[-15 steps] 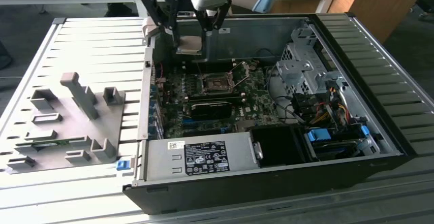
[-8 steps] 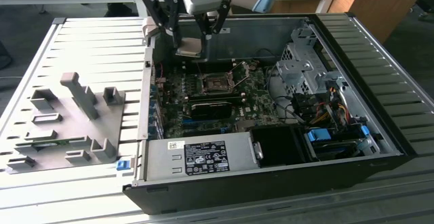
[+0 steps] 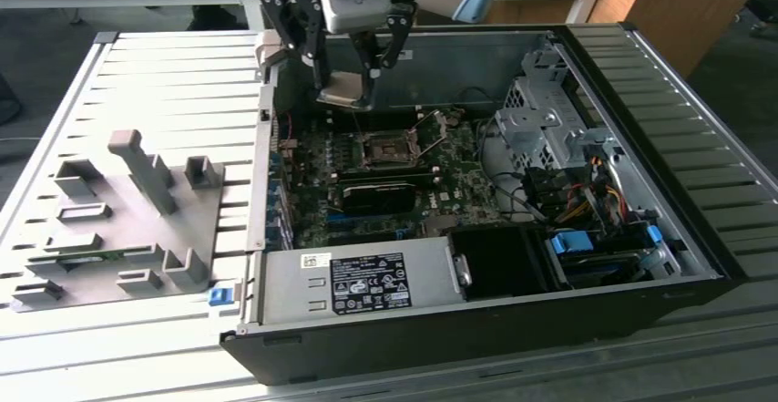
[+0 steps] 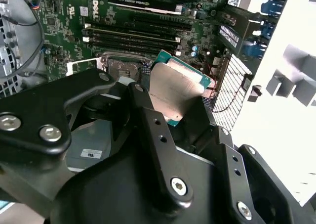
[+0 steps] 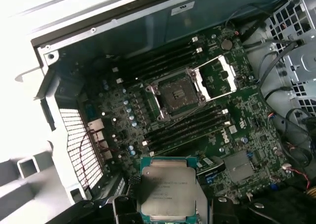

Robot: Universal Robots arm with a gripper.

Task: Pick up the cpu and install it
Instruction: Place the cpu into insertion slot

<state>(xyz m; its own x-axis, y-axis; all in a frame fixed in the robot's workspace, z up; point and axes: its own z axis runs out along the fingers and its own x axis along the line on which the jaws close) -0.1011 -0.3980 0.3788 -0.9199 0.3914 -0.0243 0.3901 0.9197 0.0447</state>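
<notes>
My gripper (image 3: 349, 81) pinches the cpu (image 5: 168, 189) by its edges, in the air above the motherboard (image 5: 237, 135). The socket (image 5: 177, 94) lies open below, well apart, with memory slots (image 5: 190, 127) alongside it and cables (image 3: 581, 197) beyond.

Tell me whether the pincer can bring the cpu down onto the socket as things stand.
Probably yes: the pincer holds the cpu above the motherboard; the socket lies bare, its frame swung open, nothing visible between them.
</notes>
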